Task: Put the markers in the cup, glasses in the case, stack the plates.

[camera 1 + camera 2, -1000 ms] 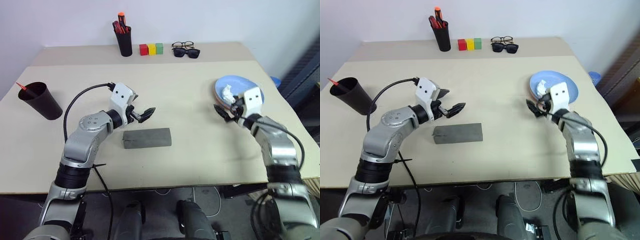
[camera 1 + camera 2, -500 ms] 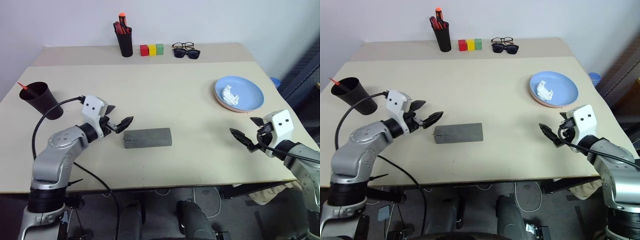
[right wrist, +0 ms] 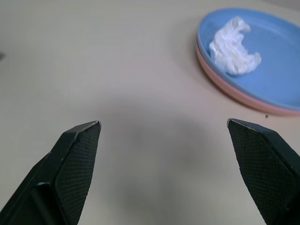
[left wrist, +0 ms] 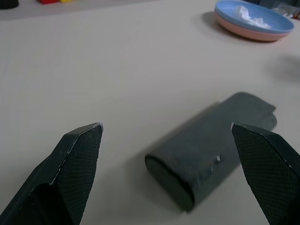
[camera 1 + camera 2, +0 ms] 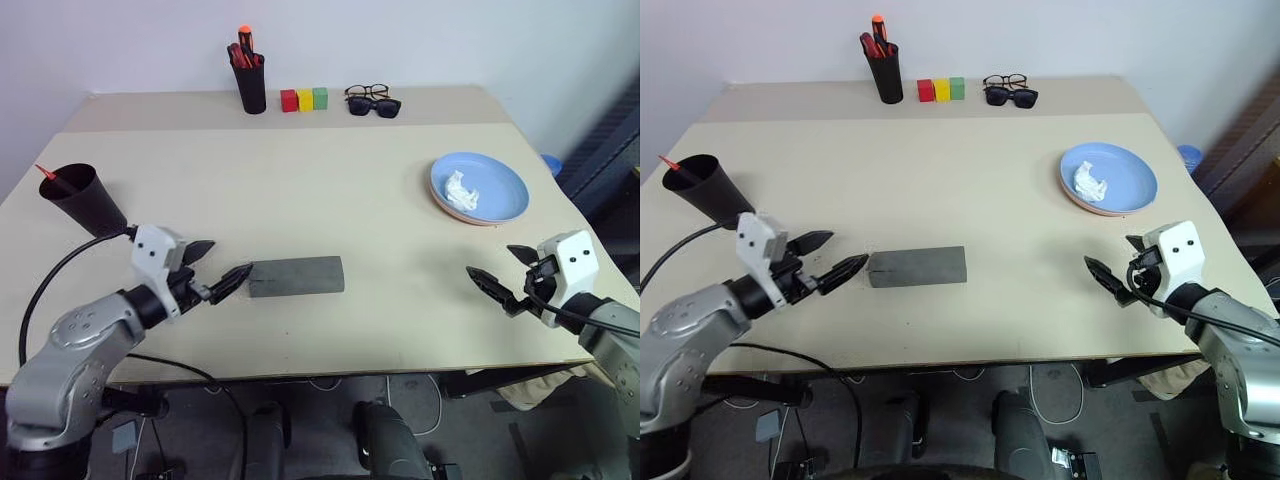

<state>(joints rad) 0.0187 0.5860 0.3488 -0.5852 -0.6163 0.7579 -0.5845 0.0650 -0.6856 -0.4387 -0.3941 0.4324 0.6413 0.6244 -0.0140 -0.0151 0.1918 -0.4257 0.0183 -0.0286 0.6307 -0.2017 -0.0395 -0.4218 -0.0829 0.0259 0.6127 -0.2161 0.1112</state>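
On the left side of the table (image 5: pixel 330 200) stands the black cup (image 5: pixel 82 200), with a marker's red tip (image 5: pixel 44 172) poking out of it. Near it, the left gripper (image 5: pixel 212 272) hangs just above the table with its fingers spread wide and nothing in them. One fingertip is just beside the grey case (image 5: pixel 296 277), which lies shut. At the back are a pen holder (image 5: pixel 249 80), three small blocks (image 5: pixel 304 98) and two pairs of glasses (image 5: pixel 372 100). On the right, the blue plate (image 5: pixel 495 190) sits on the pink plate (image 4: pixel 253 35), with a crumpled white tissue (image 5: pixel 459 191) on top. The right gripper (image 5: pixel 505 280) is wide and empty too, near the table's front edge.
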